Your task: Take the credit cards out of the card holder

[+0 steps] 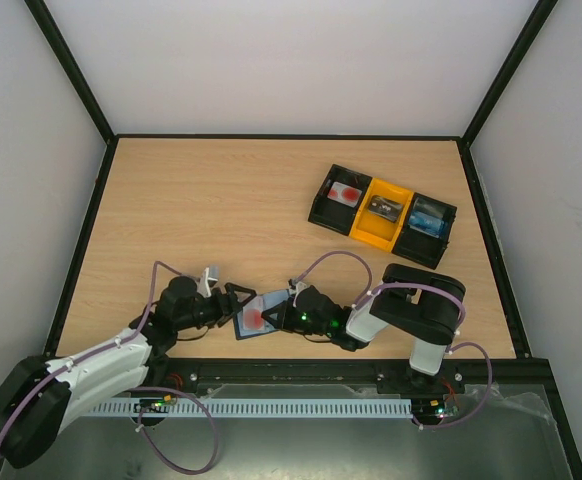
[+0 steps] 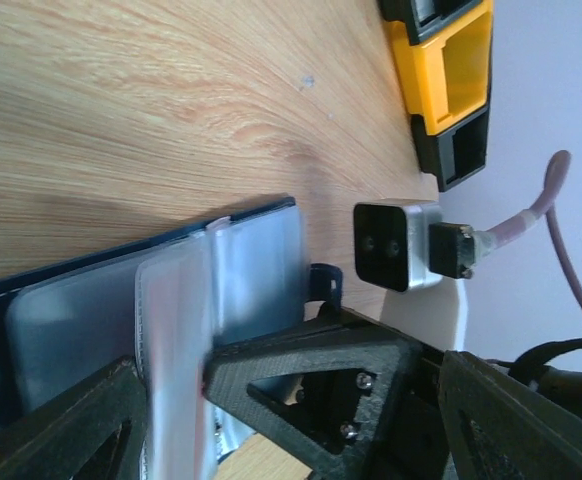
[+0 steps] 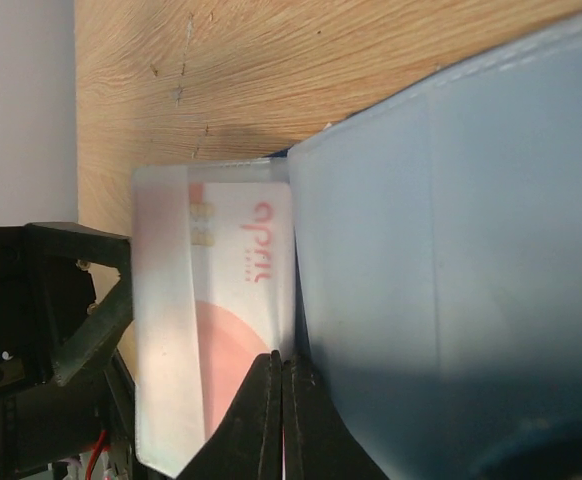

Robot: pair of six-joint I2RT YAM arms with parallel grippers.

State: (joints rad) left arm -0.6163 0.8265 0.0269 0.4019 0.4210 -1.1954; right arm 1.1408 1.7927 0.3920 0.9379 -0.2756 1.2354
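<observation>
From above: both arms stretched low along the near edge of the table [image 1: 221,210], reaching toward each other, left gripper [image 1: 242,305] and right gripper [image 1: 283,312] nearly tip to tip over the holder [image 1: 247,332]. Lying open and flat on the wood between them, navy at the rim, with a pinkish card [image 1: 256,318] bearing a red spot on top. Well apart to the far right, a black-and-yellow tray [image 1: 371,238]. From the left wrist: black, angular, open-framed fingers [image 2: 301,380] spread wide, one on each side of the pale card [image 2: 176,320]; pinching or merely flanking, cannot tell. Behind, the holder's smooth blue-grey pocket [image 2: 256,270], then grained wood. From the right wrist: slim black right gripper [image 3: 281,410] pressed tight together, tips at the seam between card [image 3: 241,300] and pocket mouth. Inside a clear sleeve of the matte blue-grey holder [image 3: 451,250]: glossy card, white turning pink, red lettering, small yellowish patch, frosted strip along the outer end.
</observation>
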